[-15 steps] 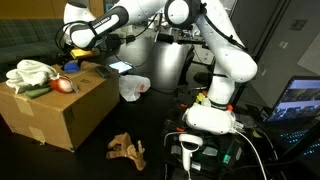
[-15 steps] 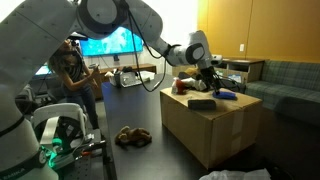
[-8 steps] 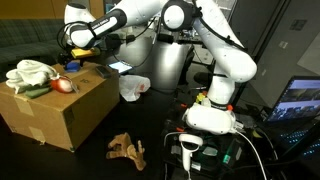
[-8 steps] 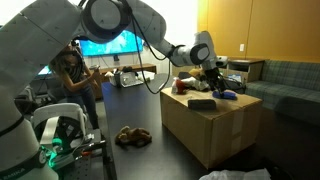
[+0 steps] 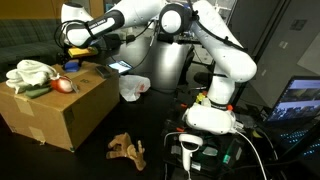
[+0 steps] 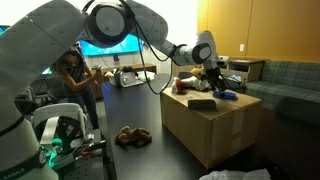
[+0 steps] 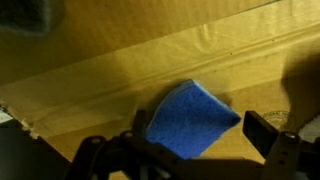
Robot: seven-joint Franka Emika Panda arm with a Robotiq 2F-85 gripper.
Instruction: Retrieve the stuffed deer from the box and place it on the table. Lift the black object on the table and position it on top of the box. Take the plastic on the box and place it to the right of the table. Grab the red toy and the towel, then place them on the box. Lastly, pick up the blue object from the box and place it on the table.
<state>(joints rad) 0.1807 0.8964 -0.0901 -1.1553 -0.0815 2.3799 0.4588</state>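
Fingers [image 7: 265,133] stand spread wide with nothing in them. I see the blue object [image 7: 190,120] lying between them, flat on top of the box [image 7: 120,70]. In an exterior view they hang just above the box's far edge, beyond the red toy [image 5: 63,85] and towel [image 5: 30,72]. The stuffed deer [image 5: 127,150] lies on the table [image 5: 85,160] beside the box.

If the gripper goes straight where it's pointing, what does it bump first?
Probably the blue object, lying on the box right ahead of the open gripper, though depth is hard to judge.
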